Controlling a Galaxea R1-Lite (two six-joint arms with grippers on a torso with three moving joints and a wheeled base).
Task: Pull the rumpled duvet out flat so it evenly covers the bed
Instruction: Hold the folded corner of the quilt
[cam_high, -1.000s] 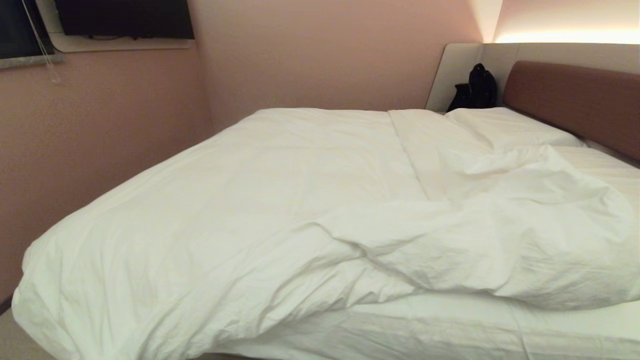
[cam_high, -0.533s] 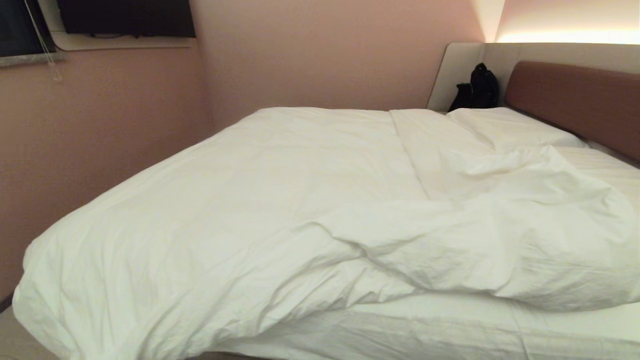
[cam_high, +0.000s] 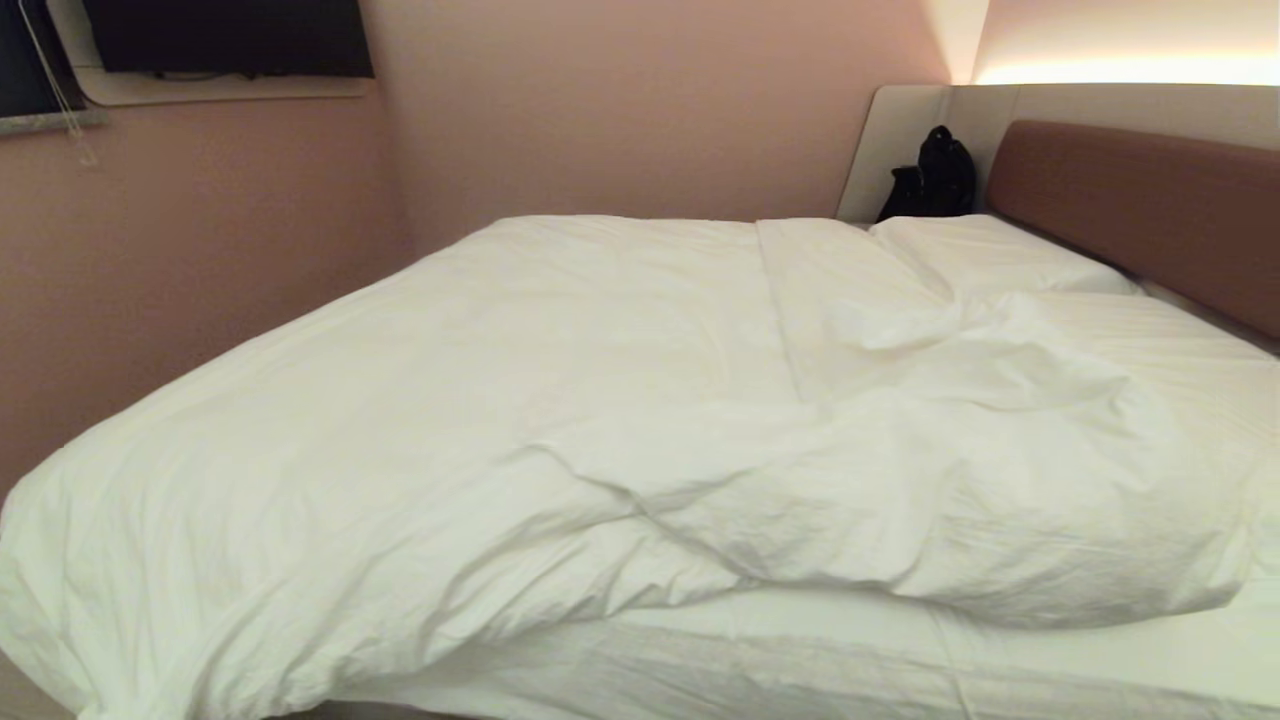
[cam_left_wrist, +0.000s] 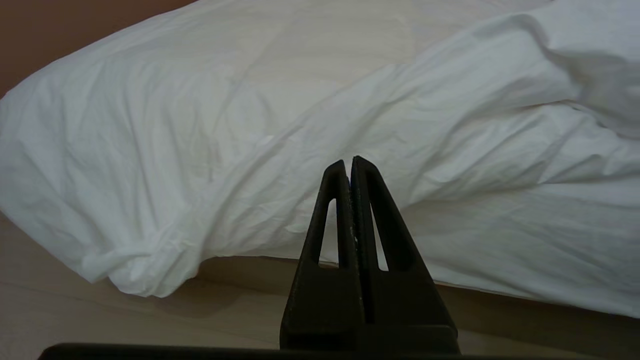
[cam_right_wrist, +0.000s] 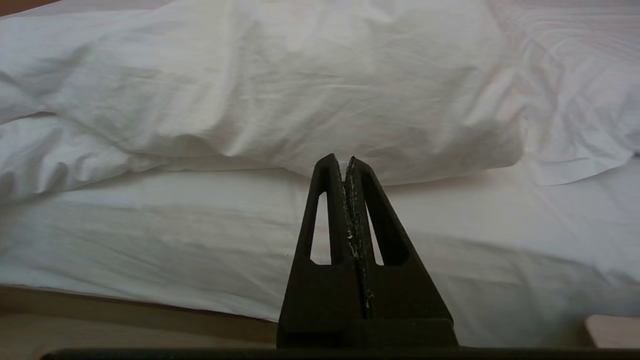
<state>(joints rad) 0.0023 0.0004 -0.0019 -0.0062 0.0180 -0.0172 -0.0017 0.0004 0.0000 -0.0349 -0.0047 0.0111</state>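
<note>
The task is barely begun: the duvet (cam_high: 520, 440) lies smooth over the left part of the bed (cam_high: 1130, 190) but is bunched and folded back on the right, exposing the mattress sheet (cam_high: 1050, 650) along the near edge. Left gripper (cam_left_wrist: 349, 162) and right gripper (cam_right_wrist: 340, 162) are both fully closed, empty, and short of the bedding. A pillow (cam_high: 980, 255) and a black bag (cam_high: 930, 185) sit at the far right; nothing obstructs the near edge.

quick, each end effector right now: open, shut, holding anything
Left end effector: shut, holding nothing, short of the duvet.
Right end effector: shut, holding nothing, short of the bed.
</note>
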